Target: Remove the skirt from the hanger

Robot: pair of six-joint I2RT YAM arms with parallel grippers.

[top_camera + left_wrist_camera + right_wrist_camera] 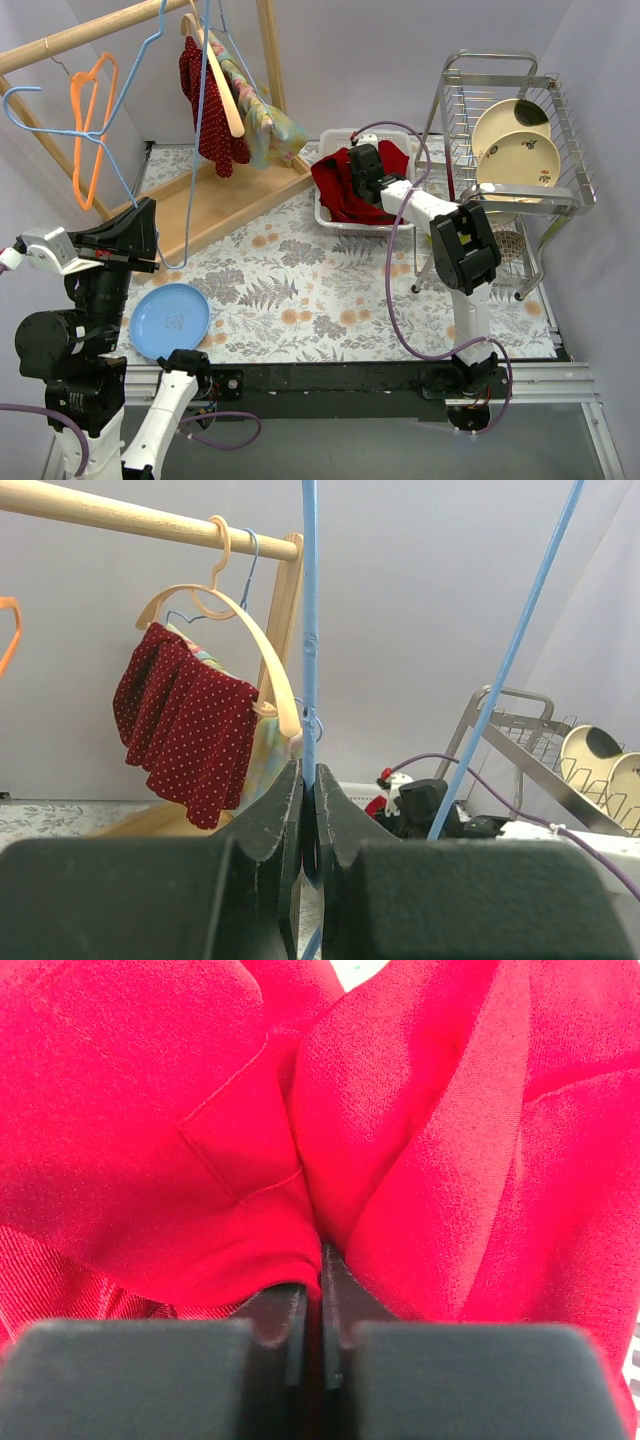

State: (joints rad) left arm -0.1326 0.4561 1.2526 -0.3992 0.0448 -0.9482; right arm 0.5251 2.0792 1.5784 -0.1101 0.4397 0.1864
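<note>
My left gripper (pixel 145 208) is shut on the thin wire of a bare blue hanger (pixel 197 130) and holds it up at the left, in front of the wooden rack. In the left wrist view the wire (pixel 309 630) rises straight from between the closed jaws of this gripper (pixel 308 775). The red skirt (pixel 340 195) lies bunched in a white basket (pixel 325 218) at the back middle. My right gripper (pixel 362 162) reaches into it. In the right wrist view the gripper (pixel 320 1260) is shut on a fold of the red skirt (pixel 400 1110), which fills the frame.
A wooden rack (pixel 90 30) carries an orange hanger (pixel 90 110) and a wooden hanger (pixel 225 90) with a red dotted garment (pixel 212 115) and a floral one (pixel 270 125). A blue plate (pixel 168 318) lies front left. A wire dish rack (pixel 560 150) with plates stands right.
</note>
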